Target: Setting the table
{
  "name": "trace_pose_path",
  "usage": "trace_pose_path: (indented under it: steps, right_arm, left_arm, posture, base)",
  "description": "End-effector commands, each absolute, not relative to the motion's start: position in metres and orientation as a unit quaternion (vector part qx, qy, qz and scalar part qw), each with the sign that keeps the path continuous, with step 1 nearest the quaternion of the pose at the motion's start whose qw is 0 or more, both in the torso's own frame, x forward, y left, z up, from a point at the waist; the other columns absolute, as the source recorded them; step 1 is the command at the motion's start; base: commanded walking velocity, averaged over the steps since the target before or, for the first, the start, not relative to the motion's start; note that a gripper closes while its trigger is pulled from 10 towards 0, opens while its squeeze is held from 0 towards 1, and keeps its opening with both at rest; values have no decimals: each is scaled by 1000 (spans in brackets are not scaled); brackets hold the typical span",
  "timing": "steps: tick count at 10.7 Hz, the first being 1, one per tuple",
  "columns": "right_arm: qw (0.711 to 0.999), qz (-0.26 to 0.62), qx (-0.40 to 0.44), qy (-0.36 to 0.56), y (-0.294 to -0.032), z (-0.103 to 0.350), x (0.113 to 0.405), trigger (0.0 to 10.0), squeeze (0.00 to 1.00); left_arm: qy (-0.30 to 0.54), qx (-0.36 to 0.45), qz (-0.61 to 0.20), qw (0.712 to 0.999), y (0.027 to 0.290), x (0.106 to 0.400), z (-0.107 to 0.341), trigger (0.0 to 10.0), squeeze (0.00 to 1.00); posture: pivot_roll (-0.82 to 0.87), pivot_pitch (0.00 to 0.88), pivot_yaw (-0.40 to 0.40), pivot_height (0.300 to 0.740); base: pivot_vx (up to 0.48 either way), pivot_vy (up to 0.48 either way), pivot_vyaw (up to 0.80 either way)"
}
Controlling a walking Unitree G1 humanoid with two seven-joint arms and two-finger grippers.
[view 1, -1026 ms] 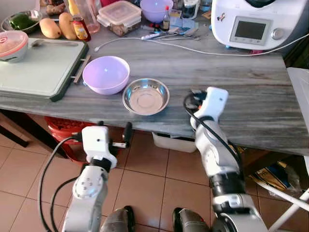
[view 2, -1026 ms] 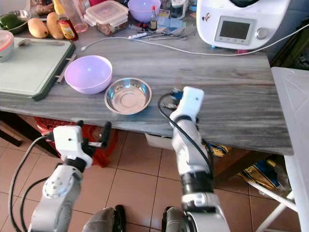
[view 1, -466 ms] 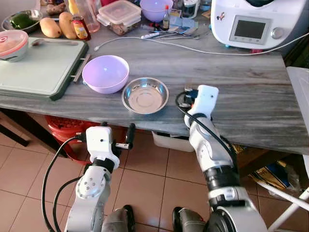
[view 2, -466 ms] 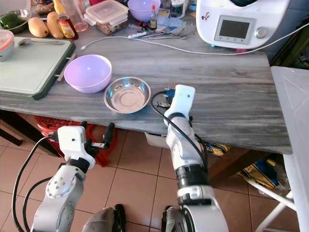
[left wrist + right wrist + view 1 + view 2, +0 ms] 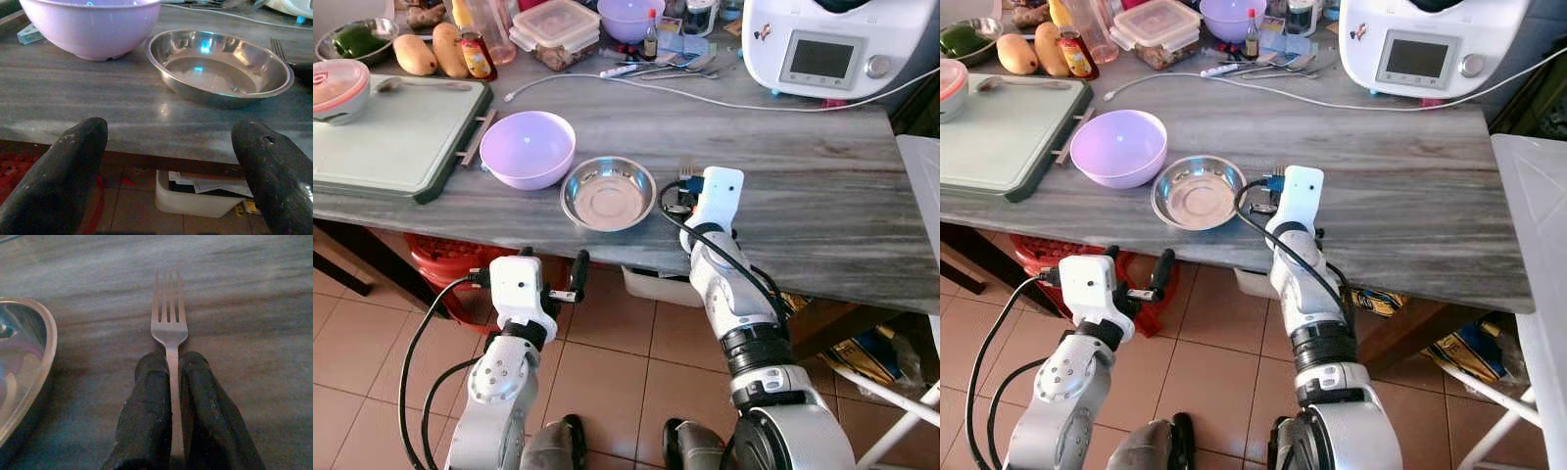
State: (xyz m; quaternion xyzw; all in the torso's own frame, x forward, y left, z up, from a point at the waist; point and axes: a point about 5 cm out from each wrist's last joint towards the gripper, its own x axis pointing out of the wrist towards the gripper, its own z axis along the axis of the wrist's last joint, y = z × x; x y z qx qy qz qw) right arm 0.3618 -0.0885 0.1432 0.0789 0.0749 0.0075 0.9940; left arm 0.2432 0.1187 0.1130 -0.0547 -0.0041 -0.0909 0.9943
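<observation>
Your right hand (image 5: 171,382) is pinching the fork (image 5: 168,328) by its handle, holding it low over the grey bench (image 5: 803,186) just beside the steel bowl (image 5: 608,193), while your left hand (image 5: 166,161) is held spread just in front of the bench edge.

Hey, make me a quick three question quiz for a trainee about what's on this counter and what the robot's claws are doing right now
1. True or false: the right claw is shut on a fork.
2. Which bowl lies nearest the fork's tines? A) the purple bowl B) the steel bowl C) the red-lidded container
3. Fill in: the left claw is held in front of the counter edge with its fingers ____.

Key:
1. True; the handle is pinched between the two black fingers.
2. B
3. open, holding nothing
</observation>
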Motion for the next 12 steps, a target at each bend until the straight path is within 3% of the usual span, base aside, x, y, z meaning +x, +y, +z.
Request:
trace_pose_path:
  steps: [1,2,10,11,12]
  right_arm:
    - [991,8,80,103,-85,133,360,10000,71]
    - [991,10,91,99,-84,132,358,10000,1000]
    - [991,-45,109,56,-103,144,356,10000,988]
    - [991,-53,118,38,-110,147,353,10000,831]
    - [990,-52,128,12,-114,152,350,10000,161]
  left_arm:
    - [-1,-54,-95,994,119,241,113,10000,0]
    - [0,-54,-96,994,119,241,113,10000,0]
    - [-4,-53,-98,994,118,243,115,10000,0]
    - [-6,-54,-98,994,118,243,115,10000,0]
    - [-7,-54,-98,994,118,244,115,10000,0]
  posture:
    - [-9,227,38,740]
    - [-10,227,39,740]
    - [-12,220,40,740]
    - [-13,221,39,740]
    - [-13,222,38,740]
  base:
    - [0,0,0]
    - [0,0,0]
    - [0,0,0]
    - [0,0,0]
    - [0,0,0]
